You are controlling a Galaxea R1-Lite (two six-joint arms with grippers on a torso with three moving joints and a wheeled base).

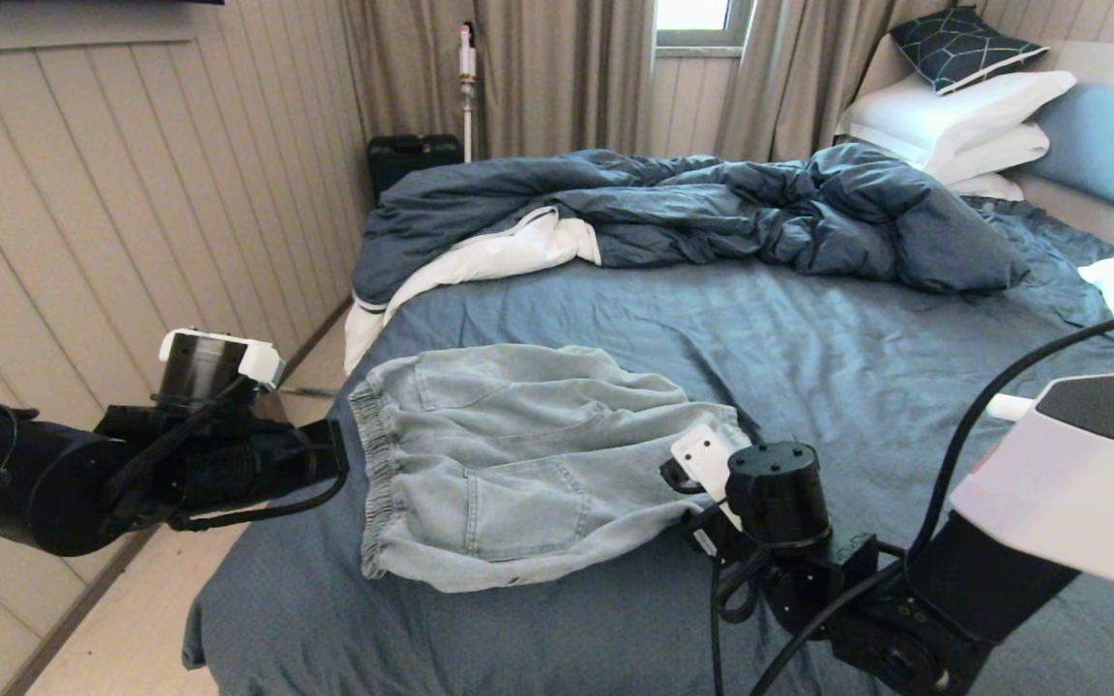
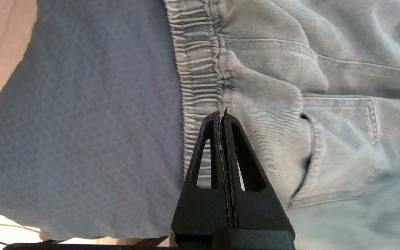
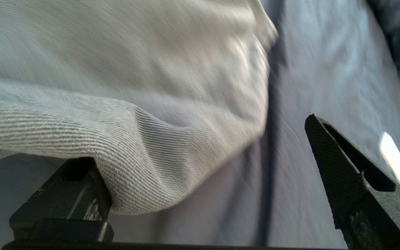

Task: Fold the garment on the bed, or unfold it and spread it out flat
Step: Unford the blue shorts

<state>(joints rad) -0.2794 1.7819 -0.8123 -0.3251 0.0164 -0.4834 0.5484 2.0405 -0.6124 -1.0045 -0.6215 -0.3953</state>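
Note:
The pale blue denim shorts [image 1: 518, 464] lie on the bed's slate-blue sheet [image 1: 808, 348], gathered waistband toward the left edge, a patch pocket facing up. My left gripper [image 1: 337, 464] hangs at the bed's left side. In the left wrist view it [image 2: 222, 115] is shut, empty, with its tips over the waistband [image 2: 200, 69]. My right wrist [image 1: 775, 493] sits at the leg hem and hides its fingers there. In the right wrist view the right gripper [image 3: 203, 146] is open wide. Denim [image 3: 116, 69] drapes over one finger, and the other finger [image 3: 342, 166] stands apart over bare sheet [image 3: 307, 69].
A rumpled dark blue duvet [image 1: 712, 213] with white lining lies across the far half of the bed. White pillows [image 1: 963, 116], a patterned cushion [image 1: 963, 43] and the blue headboard [image 1: 1108, 145] are at the back right. A floor strip [image 1: 131, 619] and panelled wall run along the left.

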